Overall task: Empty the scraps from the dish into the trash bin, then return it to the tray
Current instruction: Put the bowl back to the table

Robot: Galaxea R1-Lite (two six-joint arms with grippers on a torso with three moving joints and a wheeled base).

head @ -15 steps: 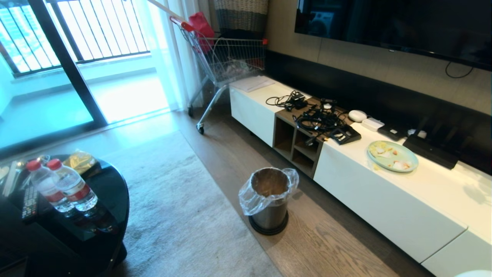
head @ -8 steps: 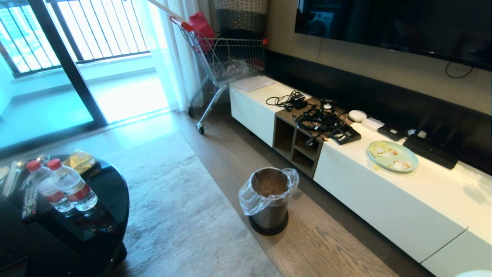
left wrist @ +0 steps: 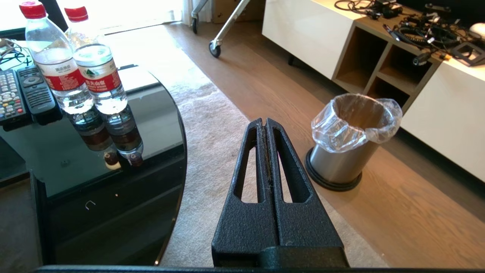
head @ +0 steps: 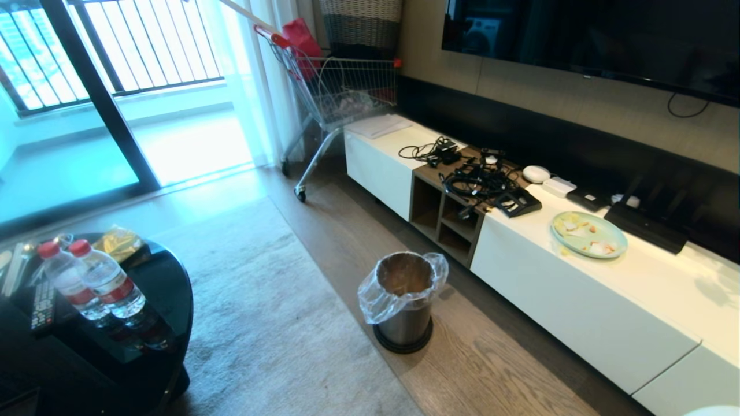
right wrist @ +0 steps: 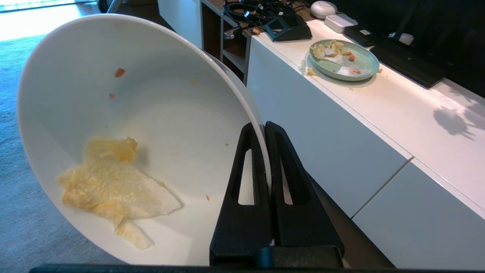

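The right gripper (right wrist: 264, 127) is clamped shut on the rim of the dish (right wrist: 159, 113), one finger inside the wall and one outside, with the rim wedged between them almost to the base of the fingers. The dish hangs tilted from this grip, its open face turned toward the wrist. The scraps (right wrist: 110, 185), a pale yellow flake and a few orange specks, lie on the low side of the inner wall, opposite the fingers. The bin (left wrist: 350, 142) stands on the wood floor ahead of and below both hands, near the cabinet (right wrist: 333, 125), its liner folded over the rim and its mouth open. The left gripper (left wrist: 264, 123) is fully closed, holds nothing, and points toward the rug just beside the bin. The tray is not visible in any view. The step in hand appears to be carrying the dish to the bin. To do it well, the grip should stay firm, since a single-point hold on a smooth rim may pivot. The low edge of the dish should be brought directly over the mouth of the bin before further tilting. The flake may cling to the wall, so a steep tilt is probably required. A green plate (right wrist: 344, 60) with other scraps sits on the cabinet top beyond the right gripper and is not part of this step.
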